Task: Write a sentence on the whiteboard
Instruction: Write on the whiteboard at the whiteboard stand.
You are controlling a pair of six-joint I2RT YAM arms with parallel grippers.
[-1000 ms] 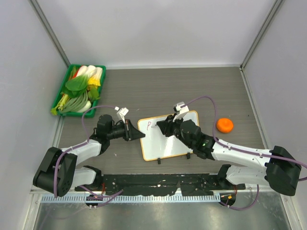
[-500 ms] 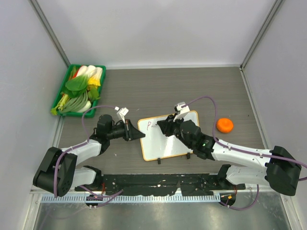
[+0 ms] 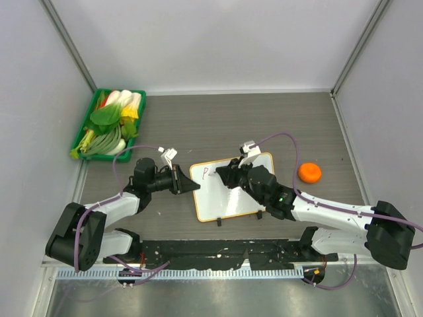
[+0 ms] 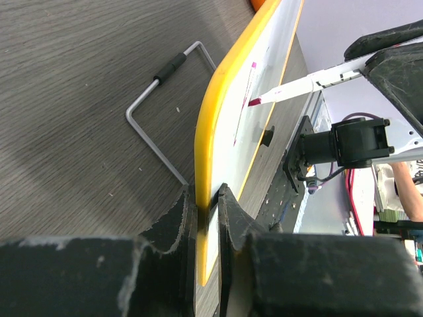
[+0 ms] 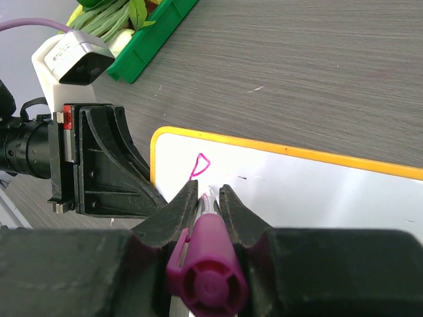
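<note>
The whiteboard point(image 3: 228, 201), white with an orange frame, lies in the middle of the table. My left gripper point(image 3: 192, 185) is shut on its left edge; in the left wrist view the fingers point(image 4: 206, 191) pinch the orange frame point(image 4: 211, 125). My right gripper point(image 3: 226, 174) is shut on a purple-capped marker point(image 5: 208, 264) over the board's upper left part. The marker's tip point(image 4: 254, 101) is at the board surface. Of the sentence only a pink "P" point(image 5: 200, 165) shows, near the top left corner point(image 3: 205, 173).
A green tray of vegetables point(image 3: 109, 123) stands at the far left. An orange point(image 3: 309, 172) lies right of the board. Two black clip feet point(image 3: 218, 222) are on the board's near edge. A bent wire stand point(image 4: 158, 112) lies behind the board.
</note>
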